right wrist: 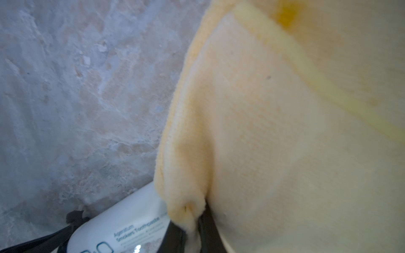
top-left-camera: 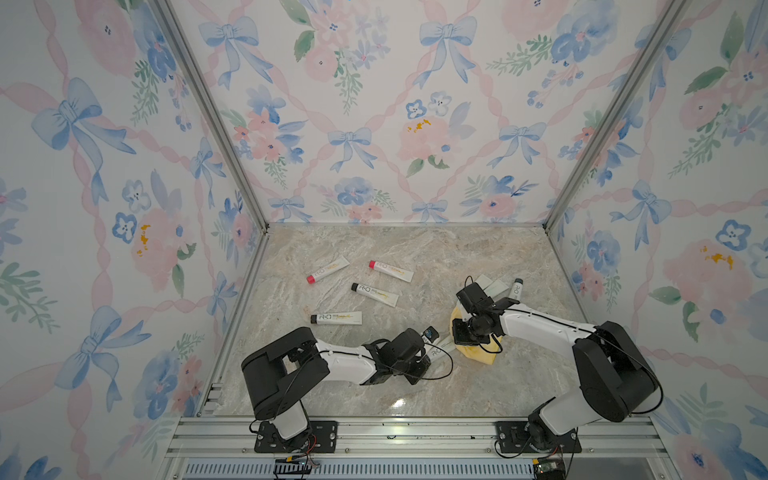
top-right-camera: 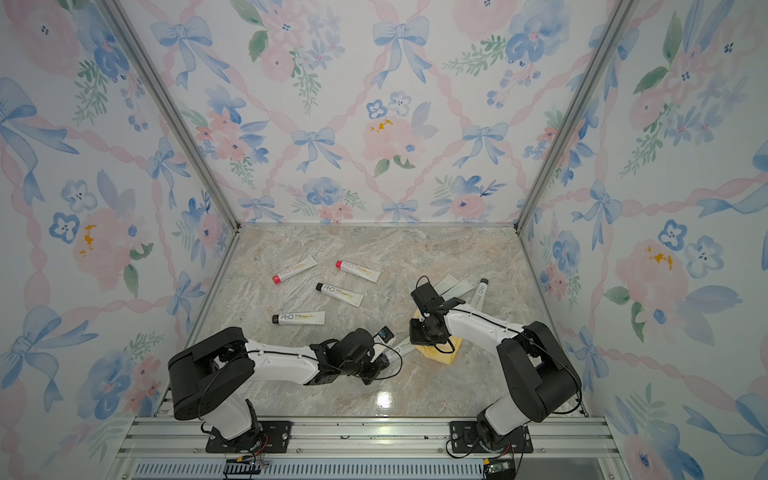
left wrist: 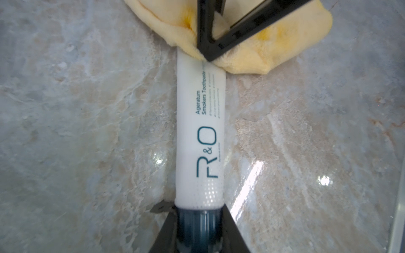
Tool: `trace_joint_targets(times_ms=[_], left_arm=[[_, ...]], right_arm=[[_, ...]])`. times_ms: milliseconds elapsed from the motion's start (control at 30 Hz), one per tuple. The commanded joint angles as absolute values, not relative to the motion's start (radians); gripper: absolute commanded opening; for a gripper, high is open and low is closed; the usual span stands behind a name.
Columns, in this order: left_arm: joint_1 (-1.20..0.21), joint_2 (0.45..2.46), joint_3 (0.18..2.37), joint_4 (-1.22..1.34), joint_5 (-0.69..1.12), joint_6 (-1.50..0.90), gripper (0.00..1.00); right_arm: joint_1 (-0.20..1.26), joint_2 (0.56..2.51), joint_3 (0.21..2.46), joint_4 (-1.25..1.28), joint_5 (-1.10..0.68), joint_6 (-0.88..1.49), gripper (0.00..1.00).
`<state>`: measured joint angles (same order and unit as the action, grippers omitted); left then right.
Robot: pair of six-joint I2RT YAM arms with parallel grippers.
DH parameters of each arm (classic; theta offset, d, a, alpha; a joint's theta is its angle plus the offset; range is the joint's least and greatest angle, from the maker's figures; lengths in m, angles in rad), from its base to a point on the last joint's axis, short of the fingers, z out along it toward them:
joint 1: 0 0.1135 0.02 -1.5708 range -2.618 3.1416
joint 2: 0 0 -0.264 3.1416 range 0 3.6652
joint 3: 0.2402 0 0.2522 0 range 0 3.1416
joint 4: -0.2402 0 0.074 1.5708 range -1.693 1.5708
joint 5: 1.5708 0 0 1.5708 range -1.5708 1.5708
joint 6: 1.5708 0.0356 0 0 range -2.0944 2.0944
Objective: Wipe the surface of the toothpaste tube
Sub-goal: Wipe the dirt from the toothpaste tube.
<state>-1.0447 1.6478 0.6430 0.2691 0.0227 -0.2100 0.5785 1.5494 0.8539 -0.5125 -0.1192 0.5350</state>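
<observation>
Most of the scene is taken up by the floral-papered walls around the marbled worktop, over which two white-and-black arms are extended from the near rail. A folded yellow cloth (stained a deeper yellow in places) is spread beneath the right claw. The right claw's jaws are drawn almost together on a pinched fold of it, and that fold is seen bunched between the black fingers in the right wrist view.

The toothpaste tube, white with teal "R&O" lettering, is laid flat on the worktop straight ahead of the left claw. It is stretched from there to the right claw, where its far end is covered by the cloth; the right claw's tip is set on the cloth right at the tube's edge.

Four spare tubes are scattered well beyond the left claw, apart from one another. Further tubes are seen just beyond the right claw, partly hidden by it. The dark blue cap of the toothpaste tube is clamped between the left claw's closed jaws.
</observation>
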Motion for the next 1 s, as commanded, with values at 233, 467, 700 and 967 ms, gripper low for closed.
trace_joint_targets(times_ms=[233, 467, 700, 967], left_arm=[[-1.048, 1.654, 0.629, 0.229, 0.009, -0.212, 0.25], [-1.048, 1.647, 0.623, 0.23, 0.006, -0.212, 0.25], [-1.048, 1.65, 0.623, 0.23, 0.006, -0.212, 0.25], [-1.048, 1.649, 0.627, 0.23, 0.005, -0.211, 0.26]], right_arm=[[0.66, 1.575, 0.858, -0.535, -0.308, 0.586, 0.13], [0.536, 1.634, 0.863, -0.599, -0.092, 0.504, 0.13], [0.472, 1.64, 0.858, -0.62, 0.009, 0.465, 0.13], [0.509, 1.632, 0.863, -0.607, -0.049, 0.487, 0.13]])
